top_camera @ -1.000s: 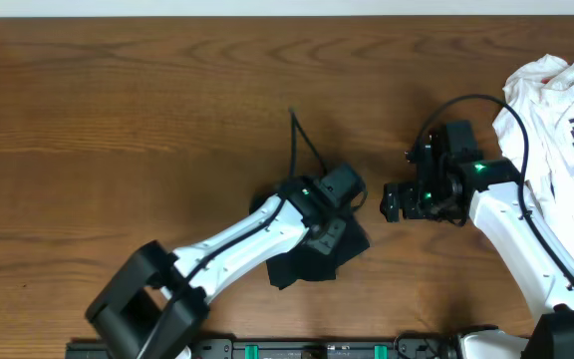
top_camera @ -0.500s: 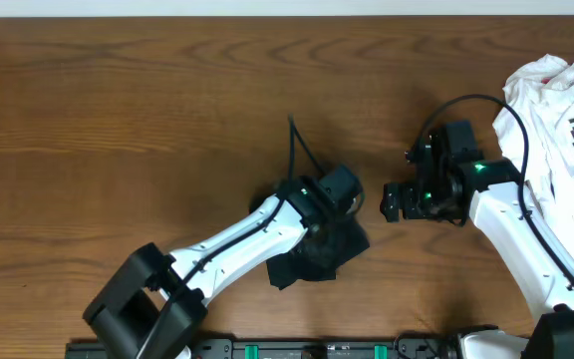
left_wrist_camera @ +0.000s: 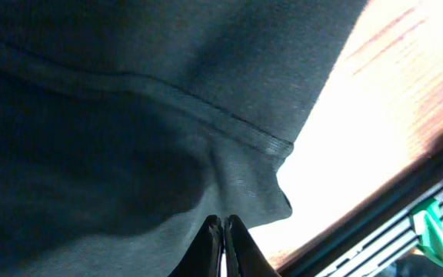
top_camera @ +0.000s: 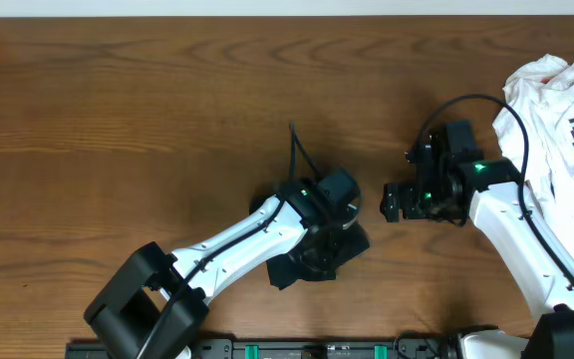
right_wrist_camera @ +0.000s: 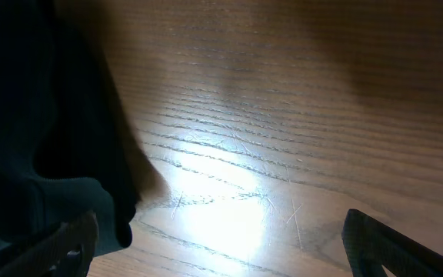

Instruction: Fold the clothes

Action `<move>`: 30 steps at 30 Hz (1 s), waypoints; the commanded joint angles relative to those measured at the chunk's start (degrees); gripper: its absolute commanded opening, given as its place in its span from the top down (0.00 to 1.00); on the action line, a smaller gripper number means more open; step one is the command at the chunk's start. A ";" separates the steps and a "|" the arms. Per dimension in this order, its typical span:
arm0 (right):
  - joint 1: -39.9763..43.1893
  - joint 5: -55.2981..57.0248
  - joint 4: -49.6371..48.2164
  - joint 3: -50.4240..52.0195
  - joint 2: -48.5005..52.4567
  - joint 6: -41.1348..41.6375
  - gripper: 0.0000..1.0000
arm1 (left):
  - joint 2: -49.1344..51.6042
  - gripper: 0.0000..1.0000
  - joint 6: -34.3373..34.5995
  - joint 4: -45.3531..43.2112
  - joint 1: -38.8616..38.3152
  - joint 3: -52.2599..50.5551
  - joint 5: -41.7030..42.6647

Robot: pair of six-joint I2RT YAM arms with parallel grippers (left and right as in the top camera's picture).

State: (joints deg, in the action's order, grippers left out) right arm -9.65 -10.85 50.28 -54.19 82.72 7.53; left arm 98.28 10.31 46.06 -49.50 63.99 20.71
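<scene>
On the table (top_camera: 118, 120), left hand (left_wrist_camera: 222, 225) is shut and empty above the black shirt (left_wrist_camera: 91, 115); right hand (top_camera: 391, 202) released nearby.

The black shirt (top_camera: 289, 271) is bunched into a compact, crumpled heap on the table (top_camera: 118, 120), near the middle of the front edge. The soft dark fabric is gathered in folds. A stitched hem (left_wrist_camera: 229, 123) is exposed across one layer.

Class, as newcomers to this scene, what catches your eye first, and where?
A crumpled black shirt lies at the table's front middle, the left gripper shut and empty above it. A white garment with black print is heaped at the right edge; the right gripper hangs open between them.
</scene>
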 commanded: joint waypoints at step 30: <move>0.26 0.15 0.07 0.31 -0.74 0.33 0.01 | 1.90 0.94 3.85 -5.90 -2.34 -4.22 5.20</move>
State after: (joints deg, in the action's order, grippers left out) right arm -9.65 -10.85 50.28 -54.19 82.72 7.53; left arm 99.35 13.32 40.38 -51.66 60.36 24.97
